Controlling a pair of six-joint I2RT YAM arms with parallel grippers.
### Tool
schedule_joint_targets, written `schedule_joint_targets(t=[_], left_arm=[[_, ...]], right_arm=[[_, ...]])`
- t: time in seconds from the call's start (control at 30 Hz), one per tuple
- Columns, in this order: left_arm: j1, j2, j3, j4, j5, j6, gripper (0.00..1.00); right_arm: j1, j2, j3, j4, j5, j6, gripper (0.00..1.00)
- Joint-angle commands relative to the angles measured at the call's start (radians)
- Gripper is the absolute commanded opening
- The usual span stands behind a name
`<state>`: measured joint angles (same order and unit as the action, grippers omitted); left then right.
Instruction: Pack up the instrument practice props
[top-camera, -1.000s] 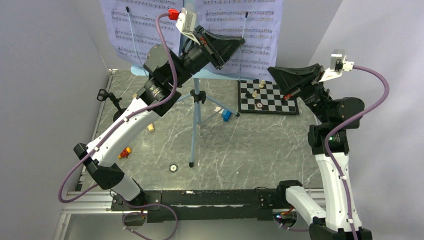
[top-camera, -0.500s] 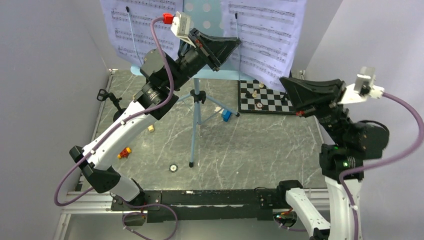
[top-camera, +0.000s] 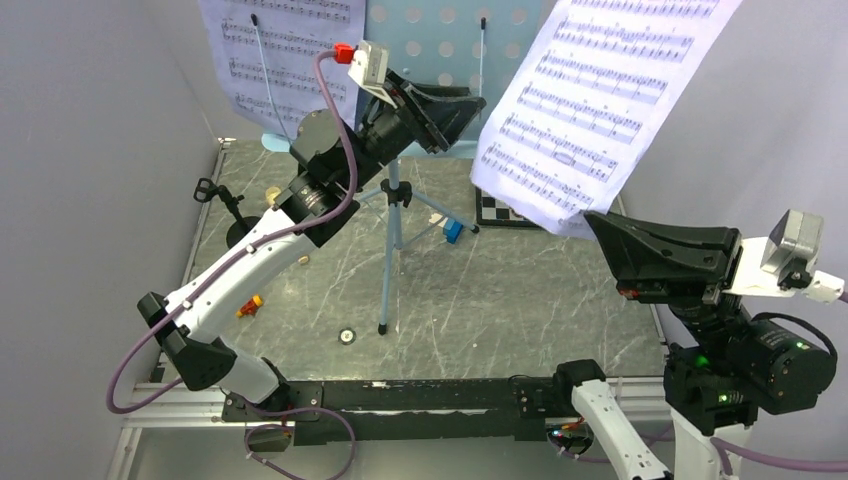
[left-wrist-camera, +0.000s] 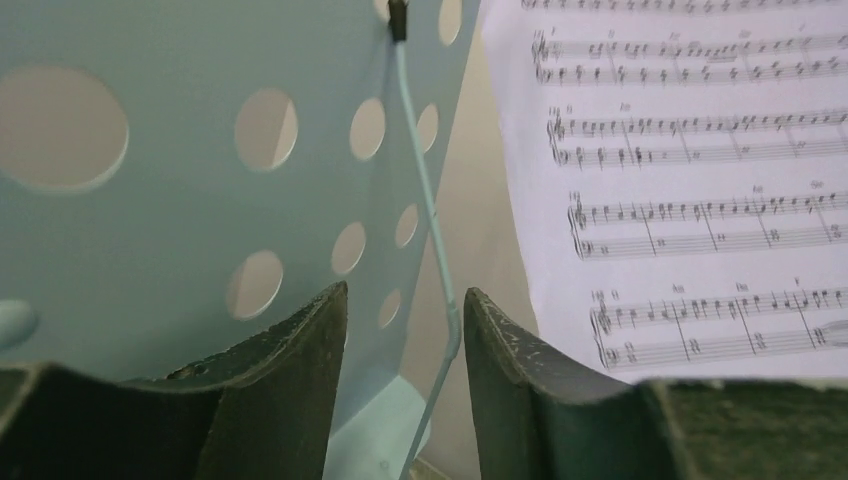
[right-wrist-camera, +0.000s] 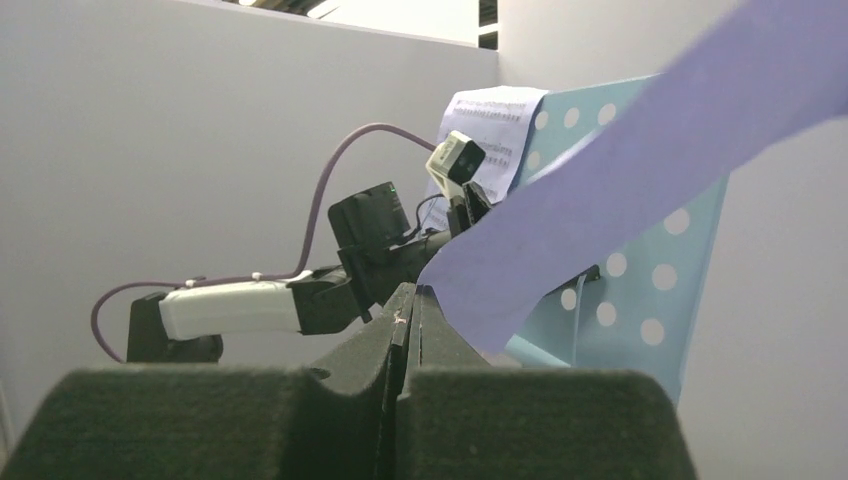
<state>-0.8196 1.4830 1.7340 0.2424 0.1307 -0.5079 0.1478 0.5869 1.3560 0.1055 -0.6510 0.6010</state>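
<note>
— Sheet music first: where is the loose page (top-camera: 600, 105)?
— Up in the air to the right of the music stand (top-camera: 430, 30), tilted, with its lower corner pinched in the right gripper (top-camera: 590, 218). From above it hides part of the chessboard (top-camera: 497, 208) on the table (top-camera: 500, 290).
— Is that grip plain to see?
— The right wrist camera shows it best: the gripper (right-wrist-camera: 408, 305) has its fingers (right-wrist-camera: 360, 360) pressed together on the paper's edge, and the page (right-wrist-camera: 620, 190) rises away as a plain lavender band with no print showing. The overhead camera shows white-lilac paper with black staves.
— Does it touch the stand?
— The left wrist camera shows a gap between the stand's pale blue, hole-punched panel (left-wrist-camera: 150, 230) and the page (left-wrist-camera: 680, 180). The overhead view cannot settle that.
— And the left gripper (top-camera: 476, 100)?
— At the front of the panel, partly open and holding nothing. In its own view the gripper (left-wrist-camera: 405, 310) has the stand's thin wire page holder (left-wrist-camera: 425, 215) running down between the fingers; whether it touches one I cannot tell.
— Anything else on the stand?
— A second page (top-camera: 290, 50) rests on its left half. Lower down, the pole and tripod legs stand on the table near a blue block (top-camera: 453, 231); an orange toy car (top-camera: 250, 305) lies well apart at the left.
</note>
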Motion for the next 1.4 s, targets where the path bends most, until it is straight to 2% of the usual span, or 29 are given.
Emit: schedule_joint_targets(t=[0.0,0.3,0.33,0.37,0.4,0.6,0.77,0.97,1.13,1.37], left_arm=[[-0.001,-0.067,-0.055,0.027,-0.014,-0.01,0.54],[-0.002,-0.22,-0.268,0.058,-0.027,-0.031,0.73],[-0.003,-0.243,-0.307,0.064,-0.024,-0.034,0.79],[-0.007,-0.266,-0.337,0.067,-0.027,-0.034,0.94],[-0.016,-0.294,-0.373,0.069,-0.052,-0.025,0.99],[-0.069,-0.47,-0.593,0.077,-0.123,-0.021,0.99],[-0.094,-0.6,-0.767,0.021,-0.162,-0.055,0.99],[-0.1,-0.735,-0.981,-0.063,-0.221,-0.141,0.99],[-0.099,-0.811,-1.141,-0.047,-0.225,-0.234,0.99],[-0.101,-0.848,-1.201,-0.071,-0.241,-0.263,0.99]], right_arm=[[0.01,-0.06,-0.031,-0.067,0.015,-0.023,0.0],[0.035,-0.208,-0.103,-0.258,0.118,-0.113,0.0],[0.037,-0.22,-0.108,-0.283,0.125,-0.124,0.0],[0.039,-0.234,-0.112,-0.31,0.134,-0.132,0.0],[0.039,-0.246,-0.115,-0.336,0.141,-0.14,0.0],[0.042,-0.321,-0.186,-0.484,0.232,-0.176,0.0],[0.042,-0.34,-0.321,-0.527,0.314,-0.147,0.0],[0.042,-0.339,-0.451,-0.497,0.289,-0.067,0.0],[0.043,-0.321,-0.551,-0.461,0.317,-0.053,0.0],[0.043,-0.205,-0.617,-0.319,0.449,-0.045,0.0]])
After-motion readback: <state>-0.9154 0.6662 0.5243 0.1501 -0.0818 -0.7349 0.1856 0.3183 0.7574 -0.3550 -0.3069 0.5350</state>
